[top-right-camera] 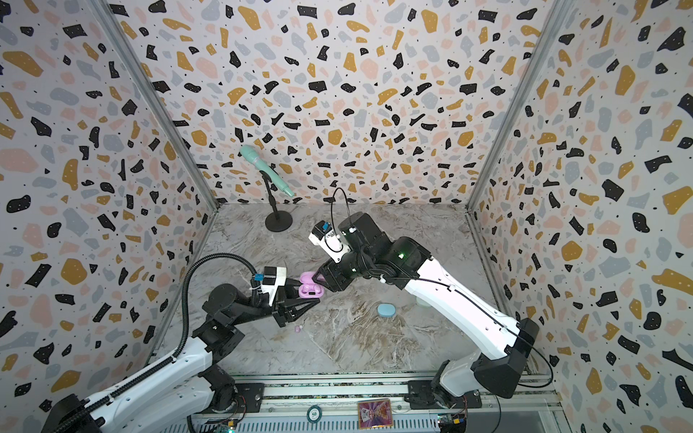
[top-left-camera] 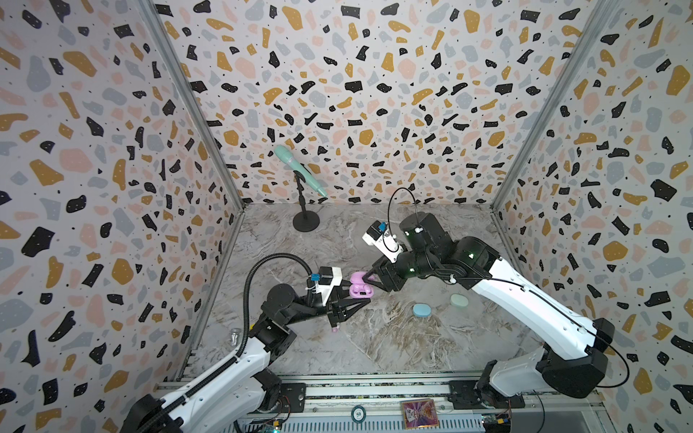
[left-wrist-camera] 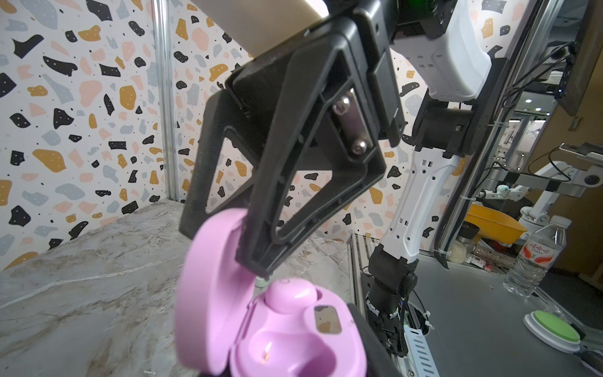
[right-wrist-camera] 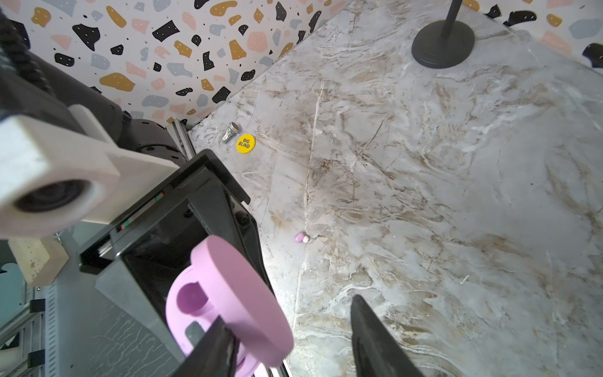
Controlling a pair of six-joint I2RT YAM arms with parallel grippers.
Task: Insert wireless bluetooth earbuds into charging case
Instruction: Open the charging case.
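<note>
Left jaws clamped on the open pink case [top-left-camera: 360, 290], near mid-frame in a top view; right jaws apart above a pink earbud [left-wrist-camera: 290, 295] sitting proud in its pocket — brushing the lid [left-wrist-camera: 208, 287] on withdrawal could pop it out.

We see pink charging case [left-wrist-camera: 287, 329] in smooth satin plastic, soft sheen; pink earbud [left-wrist-camera: 290, 295] seated in it, glossier plastic. Right gripper fingers [left-wrist-camera: 287, 137] matt black plastic, finely grained, bright metal screws [left-wrist-camera: 359, 143]. Tabletop [top-left-camera: 393, 345] reads to us as polished marble, grey-brown veins. Arm shells [top-left-camera: 532, 311] glossy white plastic. Walls [top-left-camera: 93, 150] matt printed terrazzo. Stand base [right-wrist-camera: 442, 44] matt black, material unclear to us
</note>
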